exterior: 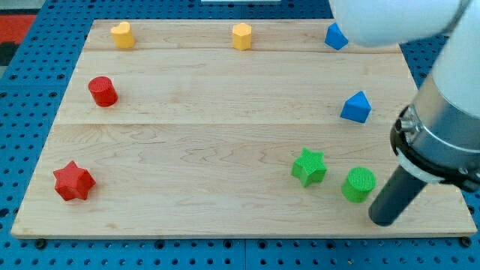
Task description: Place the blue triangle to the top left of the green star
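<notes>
The green star [309, 166] lies on the wooden board at the lower right. A blue triangle [356, 107] sits up and to the right of it. A second blue block [335, 36], partly hidden by the arm, is at the board's top right edge. My tip [383, 220] rests near the board's bottom right, just right of a green cylinder [359, 184] and well below the blue triangle. The tip touches no block.
A yellow heart-like block [123, 34] and a yellow hexagon [241, 36] sit along the top edge. A red cylinder [103, 91] is at the left, and a red star [73, 181] at the lower left. The arm's white body [397, 19] covers the top right corner.
</notes>
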You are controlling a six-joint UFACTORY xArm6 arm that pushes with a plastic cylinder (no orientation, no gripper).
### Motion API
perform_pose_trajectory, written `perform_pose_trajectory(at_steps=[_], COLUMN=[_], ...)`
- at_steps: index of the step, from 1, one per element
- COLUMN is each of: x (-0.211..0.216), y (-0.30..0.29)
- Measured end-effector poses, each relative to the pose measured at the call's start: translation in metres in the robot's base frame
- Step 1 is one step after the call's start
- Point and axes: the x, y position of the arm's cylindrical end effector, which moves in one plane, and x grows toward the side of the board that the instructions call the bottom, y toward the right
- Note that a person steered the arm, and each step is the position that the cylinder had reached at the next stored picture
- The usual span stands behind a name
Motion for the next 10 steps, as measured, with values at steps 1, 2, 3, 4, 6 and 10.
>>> perform_pose_trajectory(at_steps=[1, 2, 3, 4, 6, 10], x=[-0.025, -0.049, -0.038, -0.03, -0.127, -0.197], y=[-0.014, -0.062, -0.016, 0.058, 0.083, -0.041])
